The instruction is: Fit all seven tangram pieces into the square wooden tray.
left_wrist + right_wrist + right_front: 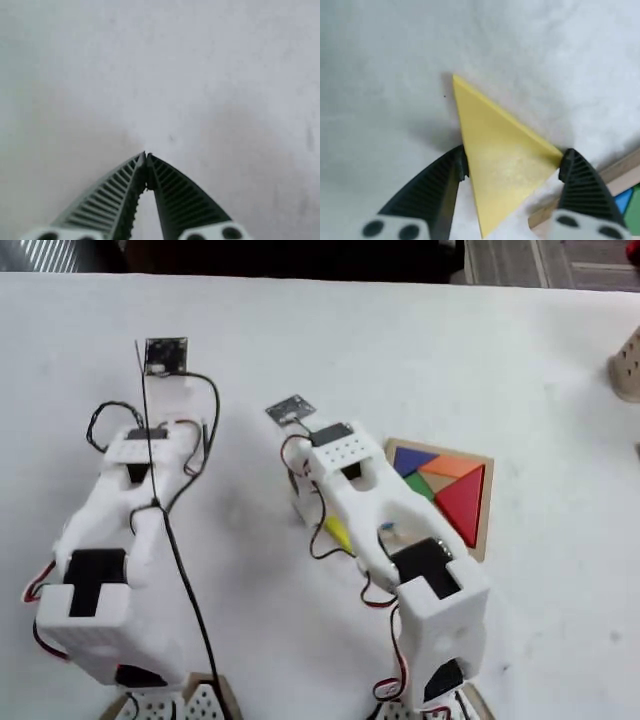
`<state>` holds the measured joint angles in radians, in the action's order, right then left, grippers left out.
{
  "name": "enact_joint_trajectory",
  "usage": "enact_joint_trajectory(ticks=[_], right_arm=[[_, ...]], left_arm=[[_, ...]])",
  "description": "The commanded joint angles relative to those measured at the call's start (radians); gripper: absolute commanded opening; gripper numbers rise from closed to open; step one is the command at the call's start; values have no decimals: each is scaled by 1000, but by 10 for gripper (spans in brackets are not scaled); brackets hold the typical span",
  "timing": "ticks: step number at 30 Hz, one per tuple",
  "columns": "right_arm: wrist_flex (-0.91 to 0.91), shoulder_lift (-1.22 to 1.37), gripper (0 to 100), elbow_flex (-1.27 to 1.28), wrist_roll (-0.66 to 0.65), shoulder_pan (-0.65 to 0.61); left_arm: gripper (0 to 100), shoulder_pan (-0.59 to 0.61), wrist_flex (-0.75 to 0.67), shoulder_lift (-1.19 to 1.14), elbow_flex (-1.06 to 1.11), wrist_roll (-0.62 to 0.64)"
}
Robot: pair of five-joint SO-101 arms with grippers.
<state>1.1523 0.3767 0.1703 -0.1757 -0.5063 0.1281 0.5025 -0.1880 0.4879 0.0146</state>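
Note:
The square wooden tray (488, 506) lies right of centre, holding a red triangle (463, 500), an orange triangle (452, 466), a blue piece (410, 461) and a green piece (420, 486). A yellow triangle (338, 533) peeks out under the right arm, just left of the tray. In the right wrist view my right gripper (515, 162) is closed on this yellow triangle (505, 160), one fingertip on each side, with the tray's edge (615, 172) close beside it. My left gripper (146, 161) is shut and empty over bare white table, far left of the tray.
A wooden pegged block (627, 365) stands at the right edge of the table. Black cables (180, 540) run along the left arm. Small camera boards (165, 355) (290, 410) stick out ahead of each arm. Open white table lies beyond both arms.

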Motion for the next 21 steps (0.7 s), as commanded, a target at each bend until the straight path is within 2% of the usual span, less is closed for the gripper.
enact_joint_trajectory(ticks=[1, 8, 16, 21], right_arm=[[4, -2, 248, -32, -28, 12], [-1, -2, 76, -34, -26, 18], [-7, -21, 70, -34, -26, 33], [-79, -113, 70, 57, 3, 58]], left_arm=[[24, -7, -18, 8, -52, -9], [24, -10, -18, 8, -52, -9], [24, -10, -20, 8, -52, -9], [24, -8, -21, 8, -52, -9]])
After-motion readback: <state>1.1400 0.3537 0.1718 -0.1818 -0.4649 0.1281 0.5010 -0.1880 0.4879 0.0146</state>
